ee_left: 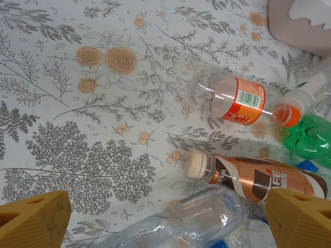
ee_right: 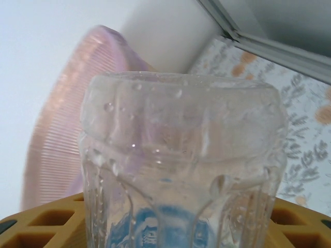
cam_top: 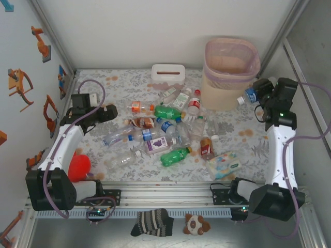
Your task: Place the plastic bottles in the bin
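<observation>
The right pincer [cam_top: 260,92] is clamped on a clear blue-labelled bottle [cam_top: 248,96], held just beside the right wall of the pale pink bin [cam_top: 222,93] and outside it; the right wrist view shows the bottle's base between the yellow fingers, with the bin's ribbed rim behind it to the left; the left pincer [cam_top: 110,112] hovers over the flowered bench [cam_top: 103,85], its yellow fingers [ee_left: 36,219] wide apart and gripping nothing; to its right lie an orange-labelled bottle [ee_left: 235,101], a brown bottle [ee_left: 258,181] and a green bottle [ee_left: 310,139]; the other plastic bottles [cam_top: 165,129] lie scattered across the middle of the bench, in front of the bin; a white tissue box [cam_top: 168,71] stands at the far edge.
</observation>
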Available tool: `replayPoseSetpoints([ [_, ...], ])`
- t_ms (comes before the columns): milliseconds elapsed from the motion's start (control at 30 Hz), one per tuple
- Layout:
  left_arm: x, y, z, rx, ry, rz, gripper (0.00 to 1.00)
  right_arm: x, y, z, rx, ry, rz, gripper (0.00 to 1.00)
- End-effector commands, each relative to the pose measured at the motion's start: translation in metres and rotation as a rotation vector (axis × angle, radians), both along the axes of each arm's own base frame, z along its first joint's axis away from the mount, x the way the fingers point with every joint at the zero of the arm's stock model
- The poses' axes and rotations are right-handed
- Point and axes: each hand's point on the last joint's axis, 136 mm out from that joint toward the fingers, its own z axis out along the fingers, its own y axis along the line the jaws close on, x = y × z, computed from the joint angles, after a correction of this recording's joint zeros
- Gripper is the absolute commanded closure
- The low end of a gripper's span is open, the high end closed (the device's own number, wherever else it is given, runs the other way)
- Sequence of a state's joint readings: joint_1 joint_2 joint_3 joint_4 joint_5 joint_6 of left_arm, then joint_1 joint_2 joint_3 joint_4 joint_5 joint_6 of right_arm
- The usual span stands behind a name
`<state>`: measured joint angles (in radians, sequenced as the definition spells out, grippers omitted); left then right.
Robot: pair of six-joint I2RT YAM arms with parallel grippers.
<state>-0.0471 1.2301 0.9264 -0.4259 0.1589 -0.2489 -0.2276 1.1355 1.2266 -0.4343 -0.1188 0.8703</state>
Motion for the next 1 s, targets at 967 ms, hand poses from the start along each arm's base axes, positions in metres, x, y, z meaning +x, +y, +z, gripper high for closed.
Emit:
replayPoseSetpoints([
  [967, -0.003, -0.005, 0.012, 0.028, -0.032, -0.021, 0.04, 0.175, 0.048, 0.038, -0.713, 0.164, 0.362, 0.43],
])
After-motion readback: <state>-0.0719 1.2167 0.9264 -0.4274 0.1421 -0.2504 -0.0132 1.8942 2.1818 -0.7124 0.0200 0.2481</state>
